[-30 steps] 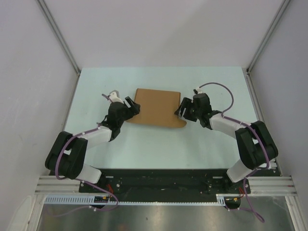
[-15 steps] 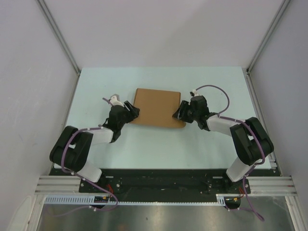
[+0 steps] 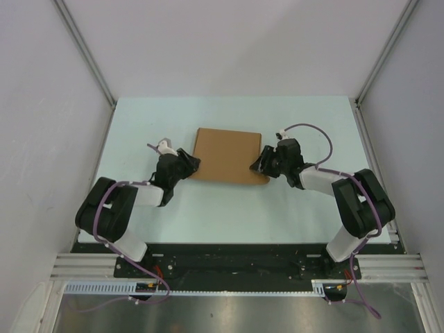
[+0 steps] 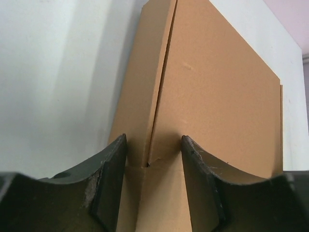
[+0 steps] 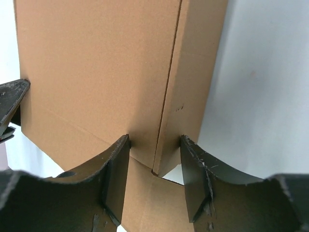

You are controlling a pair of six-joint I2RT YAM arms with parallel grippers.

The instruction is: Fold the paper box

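Observation:
The paper box (image 3: 227, 154) is a flat brown carton lying mid-table. My left gripper (image 3: 189, 163) is at its near left corner. In the left wrist view the box (image 4: 217, 96) has a narrow side panel beside its top face, and my left gripper (image 4: 153, 145) is shut across that corner, one finger on each side. My right gripper (image 3: 260, 161) is at the near right corner. In the right wrist view my right gripper (image 5: 154, 142) is shut across the side panel and top face of the box (image 5: 96, 63). A flap runs on between each pair of fingers.
The pale green table (image 3: 229, 208) is walled by white panels at the left, right and back. The arm bases and a black bar (image 3: 236, 253) line the near edge. A dark fingertip of the other gripper (image 5: 12, 99) shows at the box's far side.
Both grippers sank lower at the box's near corners and their jaws narrowed onto the cardboard. The tab that stuck out at the near right corner still sticks out.

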